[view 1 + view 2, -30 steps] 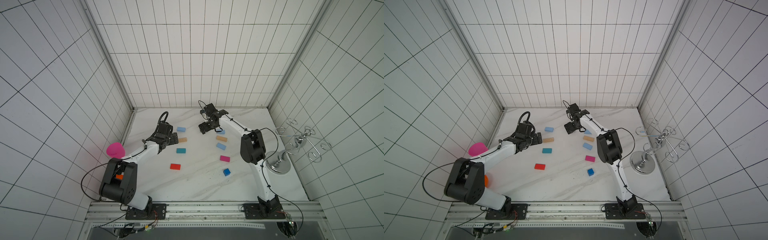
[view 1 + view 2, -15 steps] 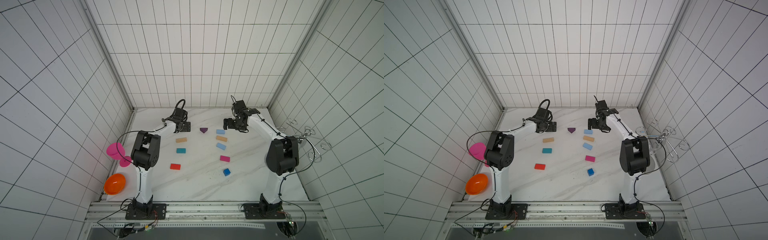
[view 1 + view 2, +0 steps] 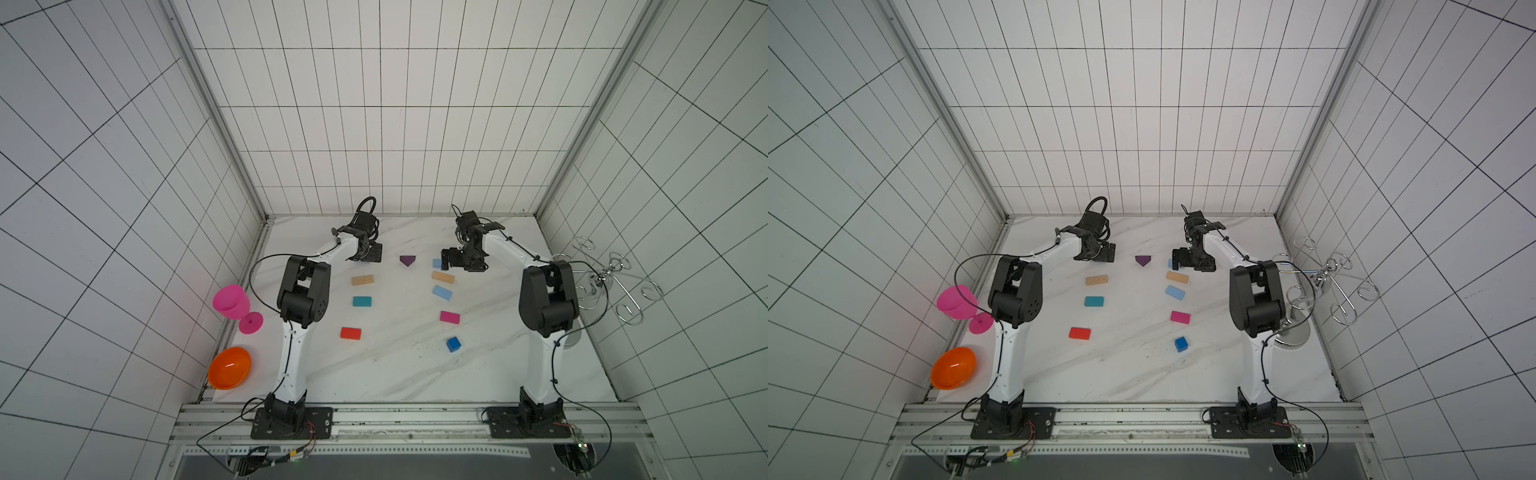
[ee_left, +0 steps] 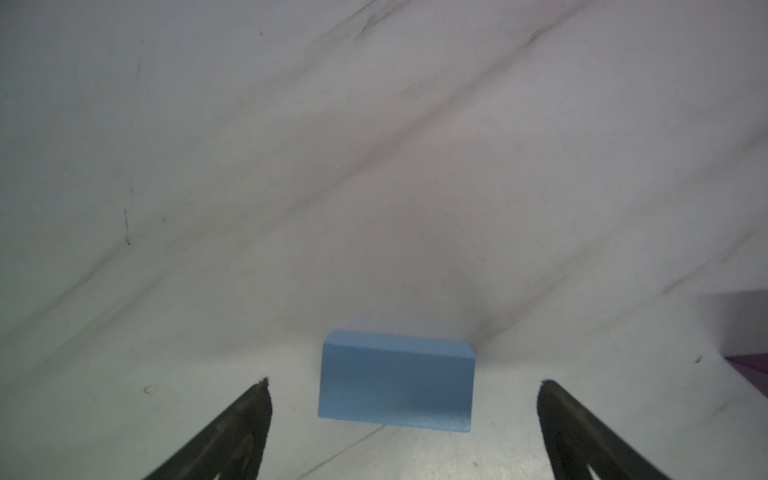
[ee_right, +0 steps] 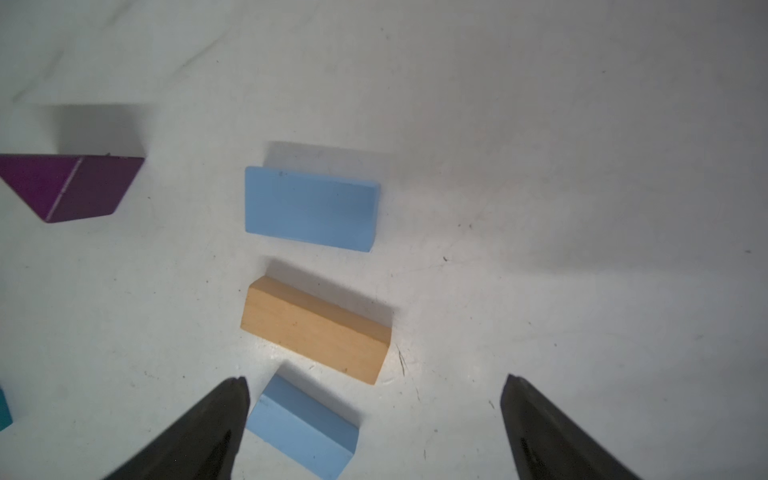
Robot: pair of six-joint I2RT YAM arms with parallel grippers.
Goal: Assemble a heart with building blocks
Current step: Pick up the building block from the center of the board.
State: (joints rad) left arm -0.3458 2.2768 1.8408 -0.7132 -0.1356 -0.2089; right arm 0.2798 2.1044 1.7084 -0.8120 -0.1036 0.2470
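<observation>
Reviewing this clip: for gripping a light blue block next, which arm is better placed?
Left. The left gripper is open with a light blue block centred between its fingertips. The right gripper is open too, but the nearest light blue block sits off-centre, beside one finger.

Looks like a robotics lab test cell, definitely not anyone's home. Boxed in by white grid-tiled walls (image 3: pixel 395 124) on three sides, marble-look tabletop (image 3: pixel 395 374), pair of white-and-black robot arms (image 3: pixel 296 353) bolted to an aluminium rail (image 3: pixel 415 419) up front. Random props scattered about: building blocks (image 3: pixel 361 301), pink goblet (image 3: pixel 232 303), orange bowl (image 3: pixel 229 368), wire glass rack (image 3: pixel 604 274).
</observation>
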